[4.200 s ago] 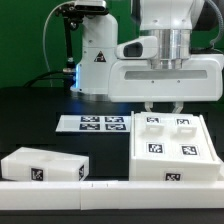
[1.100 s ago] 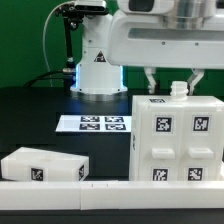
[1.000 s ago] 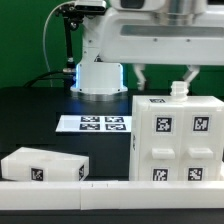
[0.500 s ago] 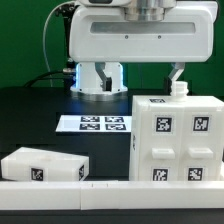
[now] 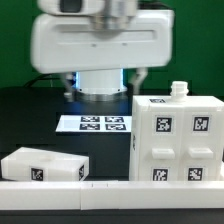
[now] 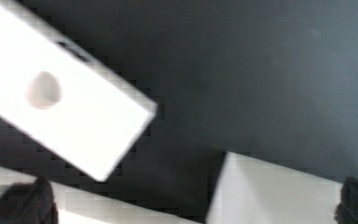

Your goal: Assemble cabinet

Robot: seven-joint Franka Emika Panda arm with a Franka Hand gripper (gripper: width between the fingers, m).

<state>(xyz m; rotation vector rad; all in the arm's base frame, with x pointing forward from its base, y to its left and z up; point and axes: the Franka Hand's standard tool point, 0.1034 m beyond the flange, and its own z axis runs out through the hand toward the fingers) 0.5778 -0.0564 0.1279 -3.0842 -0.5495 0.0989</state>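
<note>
Jaws spread wide, nothing between them: in the wrist view the gripper shows one dark fingertip at each lower corner, with table and white plastic in the gap. The gripper is empty and hangs above the table, clear of every part; the exterior view is motion-blurred.

Exterior view, clock positions taken from the gripper:
- marker board at about 6 o'clock, flat on the table
- cabinet box at about 4 o'clock, upright, tags facing the camera, small knob on its top
- loose white block at about 7 o'clock, lying flat, well apart from the box

The wrist view shows a white slab with an oval dimple and a white corner. Cannot tell which parts these are.

Likely step: go for the next loose part, probably the block. To do it well:
- centre over the block before descending
- keep the jaws wide until they straddle its narrow sides
- close squarely so it doesn't twist
- stay clear of the box and its knob
</note>
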